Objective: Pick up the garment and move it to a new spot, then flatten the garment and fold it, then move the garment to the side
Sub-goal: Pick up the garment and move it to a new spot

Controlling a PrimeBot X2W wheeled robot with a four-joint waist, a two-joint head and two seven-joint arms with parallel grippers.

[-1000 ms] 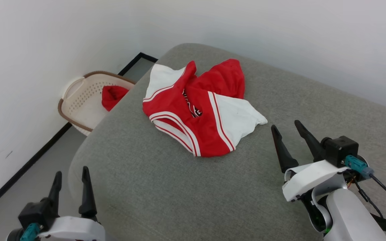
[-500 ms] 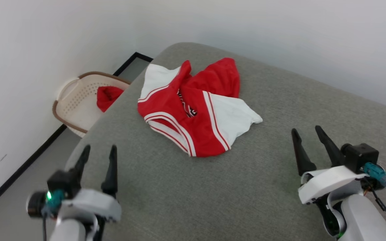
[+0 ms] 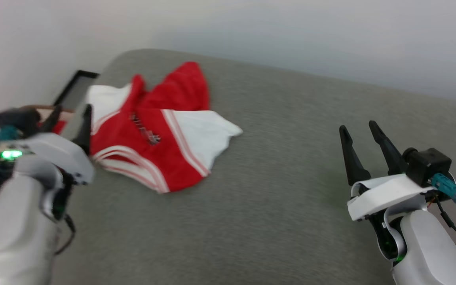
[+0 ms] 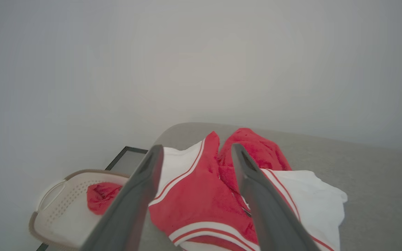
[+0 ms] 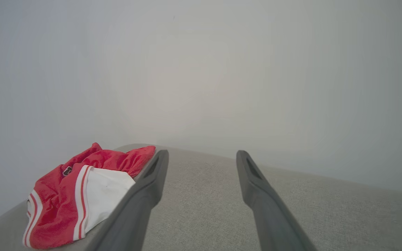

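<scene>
Fingers (image 4: 141,184) of L gripper (image 3: 71,114) are spread wide w/ nothing held, raised at the near-left edge of the grey cushioned surface (image 3: 251,198). Head view is blurred there: the gripper overlaps the left side of the garment (image 3: 152,154), and contact can't be told. In left wrist view the two tips frame the garment, which lies beyond them.

Far left, on the floor past the surface's edge, sits a cream perforated basket (image 4: 65,216) w/ brown rim and a small red scrap (image 4: 98,197) inside.

The garment lies crumpled on the far-left part of the surface, near its rounded corner. It has a red body, white sleeves, red-white striped trim and a bit of black lettering showing in a fold. One white sleeve spreads out to the right.

R gripper (image 3: 358,126) is at near right, well apart from the garment. Its fingers are also parted & grasping nothing, over the surface w/ tips pointing far. White wall (image 3: 291,31) stands behind.
</scene>
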